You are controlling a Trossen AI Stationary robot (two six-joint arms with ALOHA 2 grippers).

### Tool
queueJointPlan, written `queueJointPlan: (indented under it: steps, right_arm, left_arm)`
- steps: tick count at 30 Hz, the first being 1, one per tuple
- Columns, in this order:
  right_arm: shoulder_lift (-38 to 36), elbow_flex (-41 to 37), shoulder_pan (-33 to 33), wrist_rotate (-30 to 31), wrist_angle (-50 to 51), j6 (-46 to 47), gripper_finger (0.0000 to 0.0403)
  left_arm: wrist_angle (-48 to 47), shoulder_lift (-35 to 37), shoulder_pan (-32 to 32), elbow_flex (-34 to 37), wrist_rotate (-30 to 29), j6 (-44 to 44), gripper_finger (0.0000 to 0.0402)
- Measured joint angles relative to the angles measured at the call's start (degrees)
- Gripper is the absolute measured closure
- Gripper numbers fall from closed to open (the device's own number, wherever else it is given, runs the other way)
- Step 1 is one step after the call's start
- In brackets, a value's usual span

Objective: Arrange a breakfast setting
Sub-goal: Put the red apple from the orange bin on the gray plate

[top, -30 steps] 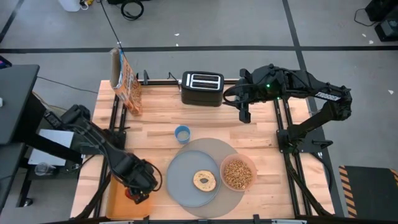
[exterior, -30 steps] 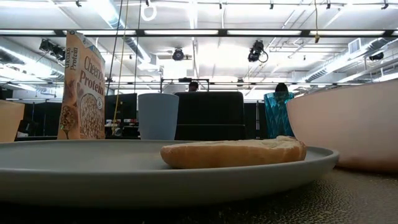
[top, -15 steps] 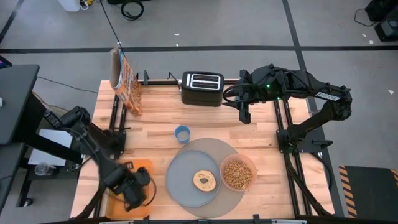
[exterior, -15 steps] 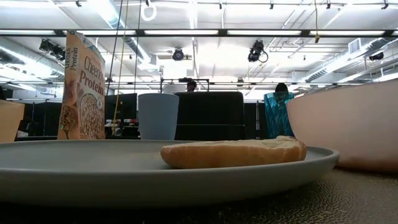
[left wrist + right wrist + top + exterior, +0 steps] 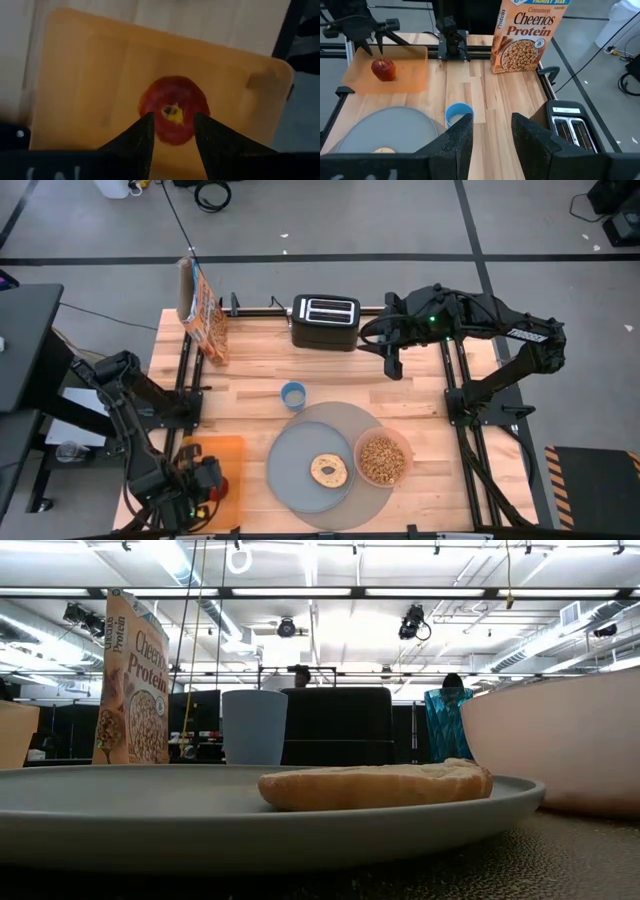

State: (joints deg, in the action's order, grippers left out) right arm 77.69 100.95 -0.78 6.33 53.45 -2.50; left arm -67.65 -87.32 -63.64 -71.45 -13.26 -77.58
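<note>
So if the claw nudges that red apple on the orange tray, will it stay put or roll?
The red apple is round and stands stem-up on the flat orange tray, so a sideways nudge would probably roll it. Its skin looks smooth, so the left claw, open above it, might slip unless centred.

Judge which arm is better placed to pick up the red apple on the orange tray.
Left. The left gripper hangs directly above the red apple, jaws open to either side of it, over the flat orange tray. The right gripper is parked beside the black toaster, across the table.
</note>
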Motion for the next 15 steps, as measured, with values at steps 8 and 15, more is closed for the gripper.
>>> queueJointPlan:
  steps: [8, 15]
  right_arm:
    - [0.0, 0.0, -0.1, 0.0, -1.2, 1.4, 0.0261]
    - [0.0, 0.0, -0.1, 0.4, -1.2, 2.1, 0.0261]
  left_arm:
    - [6.8, 0.0, 0.0, 5.8, 0.1, -2.6, 0.0258]
    - [9.0, 0.0, 0.0, 8.2, -0.1, -4.3, 0.0259]
